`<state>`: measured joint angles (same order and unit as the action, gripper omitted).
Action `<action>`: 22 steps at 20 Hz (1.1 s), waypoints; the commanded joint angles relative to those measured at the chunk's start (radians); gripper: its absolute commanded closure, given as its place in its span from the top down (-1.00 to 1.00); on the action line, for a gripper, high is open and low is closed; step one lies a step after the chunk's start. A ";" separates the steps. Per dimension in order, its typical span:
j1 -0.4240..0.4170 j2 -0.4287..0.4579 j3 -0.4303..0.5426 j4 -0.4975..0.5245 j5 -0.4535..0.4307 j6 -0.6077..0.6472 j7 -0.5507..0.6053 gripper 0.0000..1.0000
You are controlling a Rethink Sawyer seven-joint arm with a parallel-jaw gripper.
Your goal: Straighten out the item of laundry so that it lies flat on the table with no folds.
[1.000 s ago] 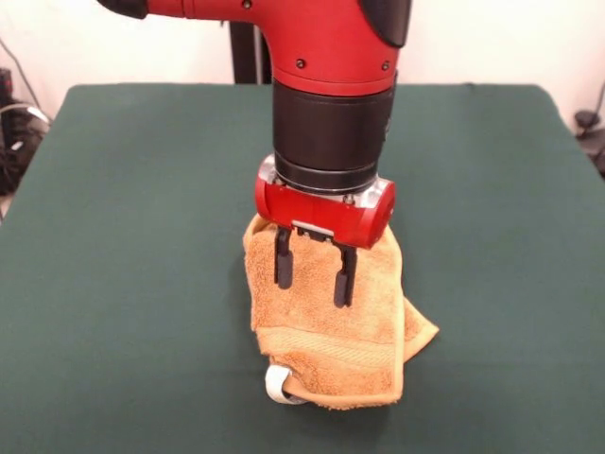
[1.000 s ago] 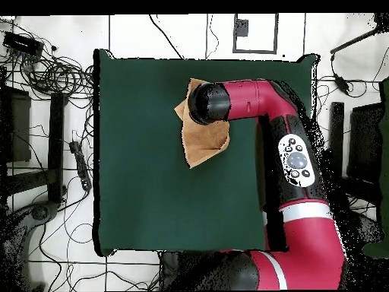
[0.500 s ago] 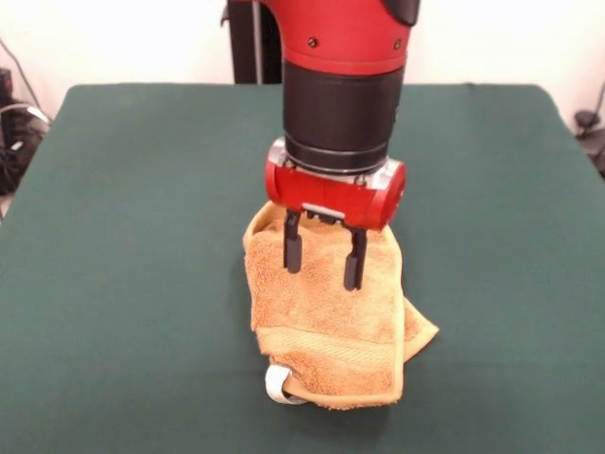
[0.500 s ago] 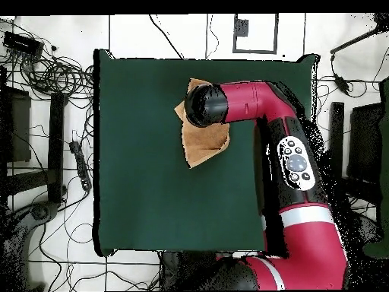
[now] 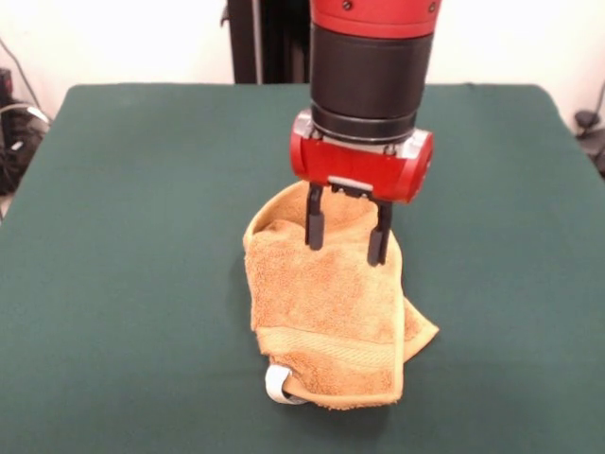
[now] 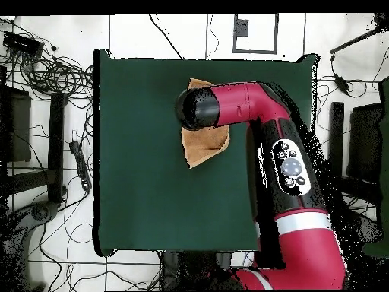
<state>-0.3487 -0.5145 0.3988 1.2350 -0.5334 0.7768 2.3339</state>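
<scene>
The item of laundry (image 5: 326, 312) is an orange-tan towel lying folded over on itself on the green table (image 5: 132, 236), with a white tag loop (image 5: 277, 386) at its near corner. In the front view my gripper (image 5: 346, 236) hangs open just above the towel's far part, holding nothing. From overhead the arm's wrist covers the gripper and much of the item of laundry (image 6: 203, 147), which shows below and above it on the table (image 6: 144, 182).
Cables (image 6: 53, 76) and stands lie on the floor around the table. A black post (image 5: 269, 43) stands behind the table's far edge.
My gripper has moved up and toward the towel's far edge, to the right in the front view. It stays open. The towel has not moved.
</scene>
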 commanded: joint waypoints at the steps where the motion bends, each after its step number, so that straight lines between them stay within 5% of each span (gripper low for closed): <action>1: 0.051 0.007 0.003 0.168 0.002 -0.054 -0.009 1.00; 22: 0.064 0.008 -0.034 0.247 -0.014 -0.171 0.003 1.00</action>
<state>-0.3304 -0.5215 0.3693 1.3076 -0.5431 0.6365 2.3339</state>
